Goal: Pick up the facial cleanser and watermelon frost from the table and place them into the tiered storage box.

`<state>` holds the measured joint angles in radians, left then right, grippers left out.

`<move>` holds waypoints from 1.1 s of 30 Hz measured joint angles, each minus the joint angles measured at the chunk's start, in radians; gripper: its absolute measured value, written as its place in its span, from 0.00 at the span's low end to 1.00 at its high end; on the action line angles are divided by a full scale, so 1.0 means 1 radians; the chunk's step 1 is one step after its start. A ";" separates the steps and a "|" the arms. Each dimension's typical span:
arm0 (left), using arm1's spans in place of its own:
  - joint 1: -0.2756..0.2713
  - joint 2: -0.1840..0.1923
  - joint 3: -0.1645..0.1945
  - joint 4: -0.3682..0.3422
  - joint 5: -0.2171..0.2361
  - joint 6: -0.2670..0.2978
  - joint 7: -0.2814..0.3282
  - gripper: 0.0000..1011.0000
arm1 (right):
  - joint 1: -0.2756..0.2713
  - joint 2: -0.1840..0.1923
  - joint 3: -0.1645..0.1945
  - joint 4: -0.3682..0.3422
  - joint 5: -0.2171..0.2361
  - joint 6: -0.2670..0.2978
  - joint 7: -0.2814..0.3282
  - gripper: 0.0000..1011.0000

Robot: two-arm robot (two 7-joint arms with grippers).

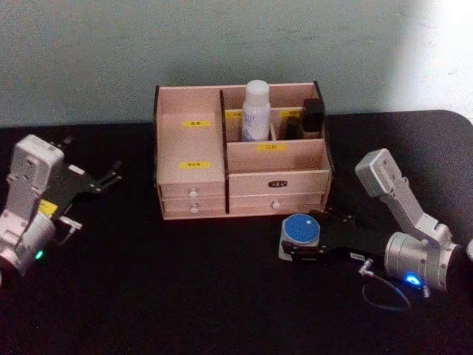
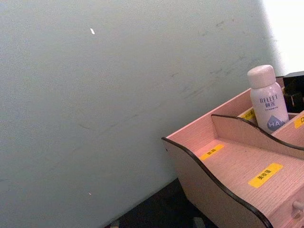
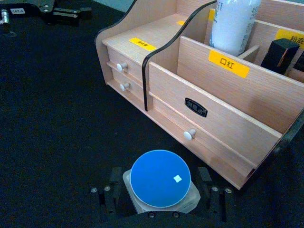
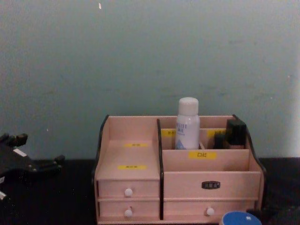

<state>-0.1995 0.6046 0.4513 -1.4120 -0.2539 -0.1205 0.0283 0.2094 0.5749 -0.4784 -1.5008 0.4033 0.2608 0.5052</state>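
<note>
Straddling the watermelon frost [image 1: 301, 230] on the counter [image 1: 185, 296] at lower right, the right gripper [image 1: 300, 238], fingers spread, must clench and lift it into the tiered storage box [image 1: 192, 181] already holding the facial cleanser [image 1: 256, 111]; the left gripper [image 1: 112, 175] idles released at left.

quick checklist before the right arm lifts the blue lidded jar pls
1. Facial cleanser stored in the tiered storage box: ok, upright in a rear compartment.
2. Watermelon frost inside the right end effector: ok, on the table in front of the box.
3. Grip closed on the watermelon frost: not ok, gaps show on either side.
4. Free spot in the box: ok, its left side is bare.
5. Left end effector out of the path: ok, open, at the table's left.
</note>
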 joint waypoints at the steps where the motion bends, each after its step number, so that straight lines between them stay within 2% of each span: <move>1: 0.000 0.000 0.000 0.000 0.000 0.000 0.000 0.99 | 0.000 0.000 0.000 0.000 0.000 0.000 0.000 0.99; 12: 0.000 0.000 0.000 0.000 0.000 0.000 0.000 0.99 | 0.000 0.000 0.001 0.000 0.000 0.000 0.000 0.98; 15: 0.000 0.000 0.000 0.000 0.000 0.000 0.000 0.99 | 0.000 0.000 0.001 0.000 0.001 0.000 0.000 0.93; 18: 0.000 0.000 0.000 0.000 0.000 0.000 0.000 0.99 | 0.000 0.000 0.002 0.000 0.001 -0.001 0.001 0.84; 19: 0.000 0.000 0.000 0.000 0.000 0.000 0.000 0.99 | 0.000 0.000 0.002 0.000 0.001 -0.001 0.000 0.84; 22: 0.000 0.000 0.000 0.000 0.000 0.000 0.000 0.99 | 0.000 0.000 0.002 0.000 0.001 -0.001 0.001 0.74; 33: 0.000 0.000 0.000 0.000 0.000 0.000 0.000 0.99 | 0.000 0.000 0.002 0.000 0.002 -0.002 0.001 0.72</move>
<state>-0.1995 0.6047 0.4514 -1.4120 -0.2539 -0.1205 0.0283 0.2093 0.5746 -0.4761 -1.5010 0.4051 0.2591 0.5057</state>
